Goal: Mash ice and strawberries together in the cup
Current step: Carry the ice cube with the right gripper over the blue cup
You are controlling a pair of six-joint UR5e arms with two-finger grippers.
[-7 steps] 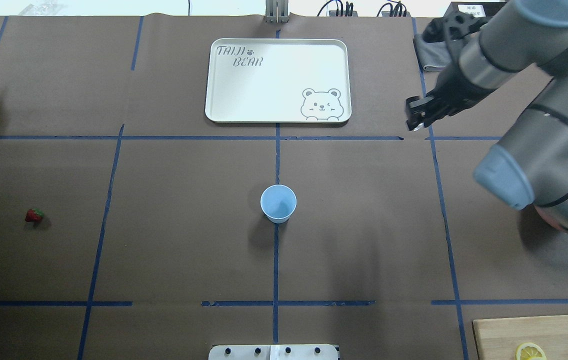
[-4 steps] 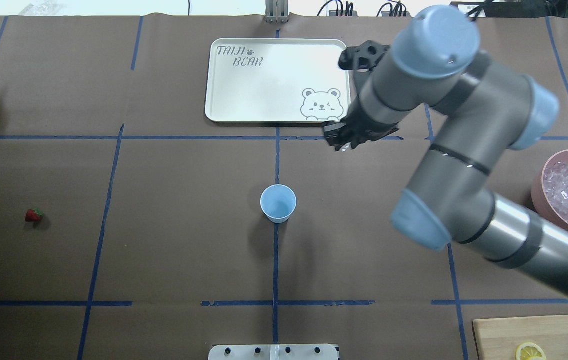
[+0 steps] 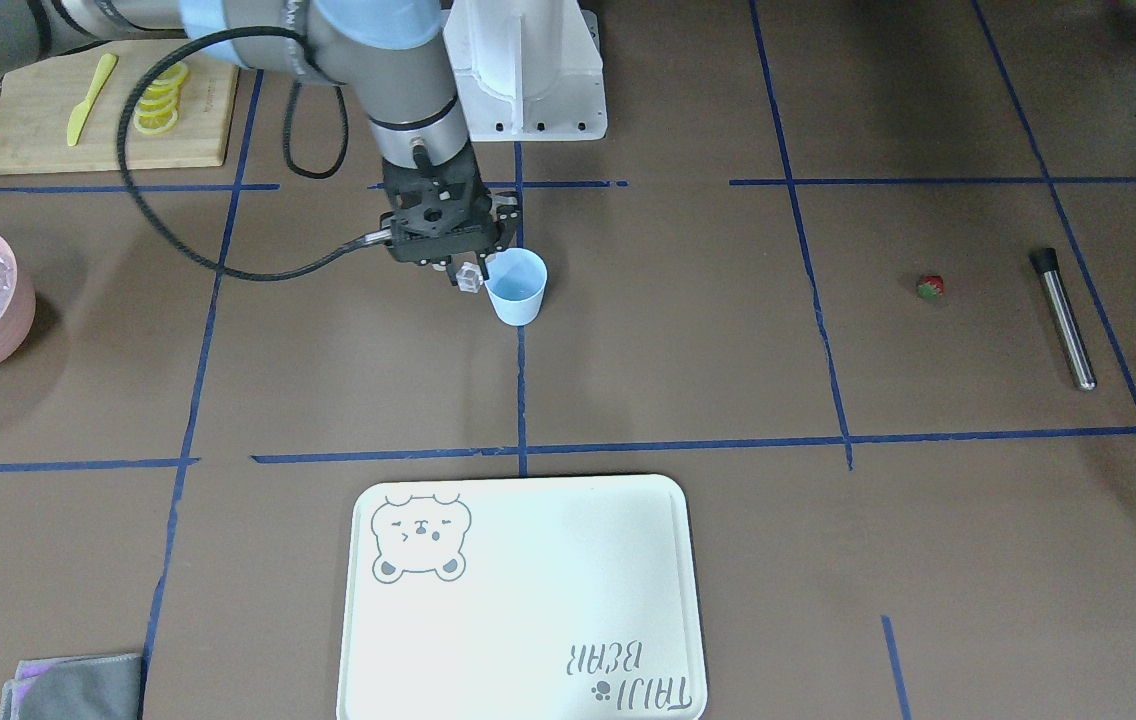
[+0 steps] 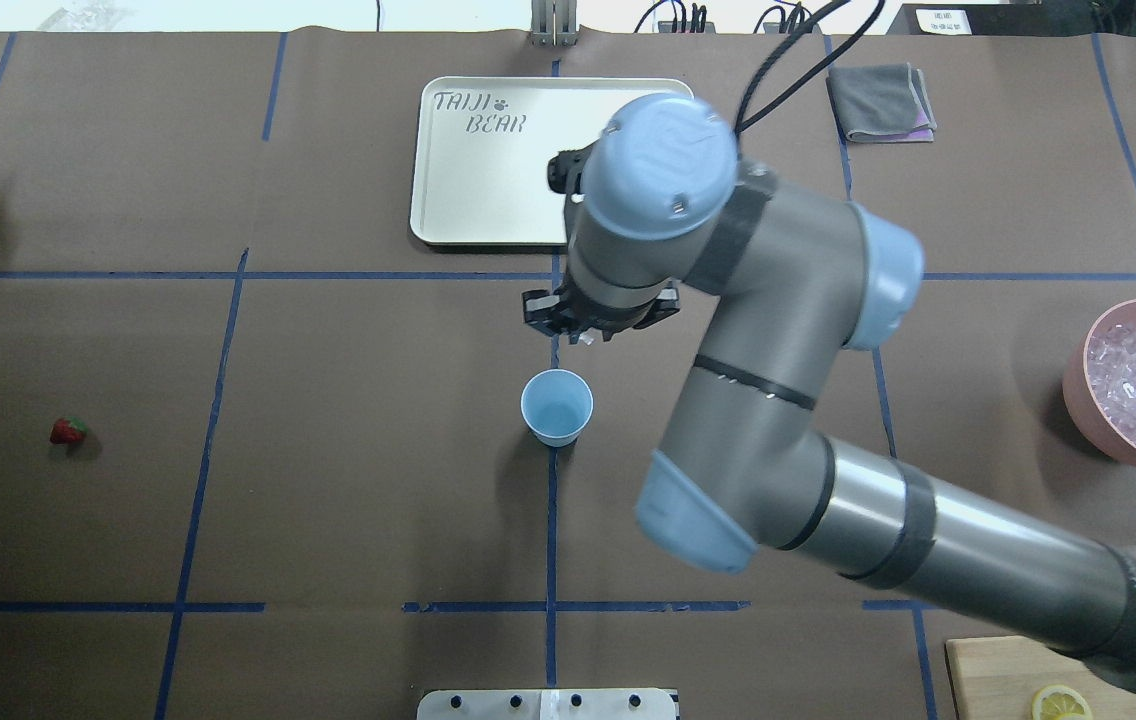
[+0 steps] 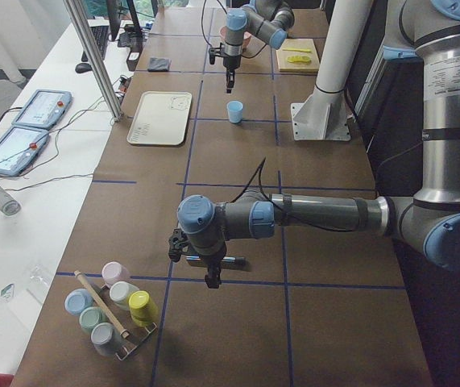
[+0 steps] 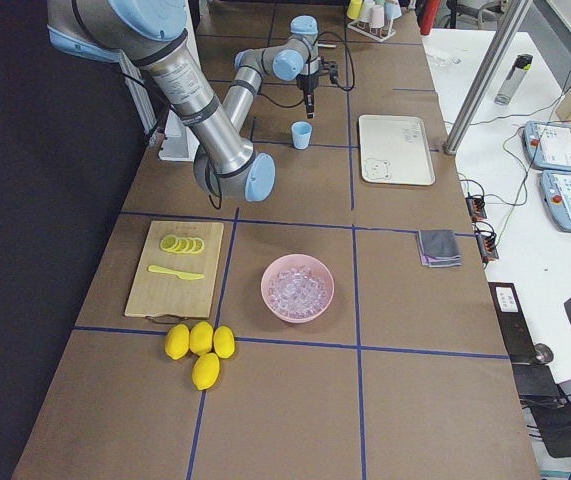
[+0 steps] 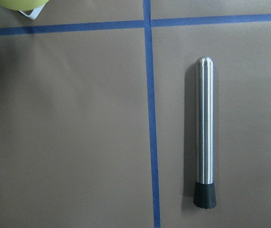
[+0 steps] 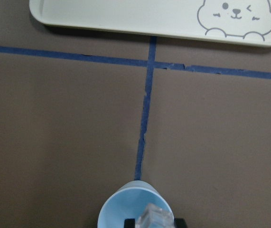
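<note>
The right gripper [image 3: 467, 270] pinches a small clear ice cube [image 8: 154, 217] just above the rim of the small light-blue tapered plastic cup [image 3: 518, 300], so loading ice seems to be the step in hand. Next it likely needs centring over the mouth, then parting its fingers. The small red strawberry [image 4: 69, 431] lies well apart; the left gripper [image 5: 211, 280] hovers open and empty over the metal stick.

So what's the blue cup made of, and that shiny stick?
The cup looks like thin plastic: smooth, matte, evenly light blue. The stick looks like brushed metal, with streaky reflections along it, and a black, ribbed, probably rubber tip.
</note>
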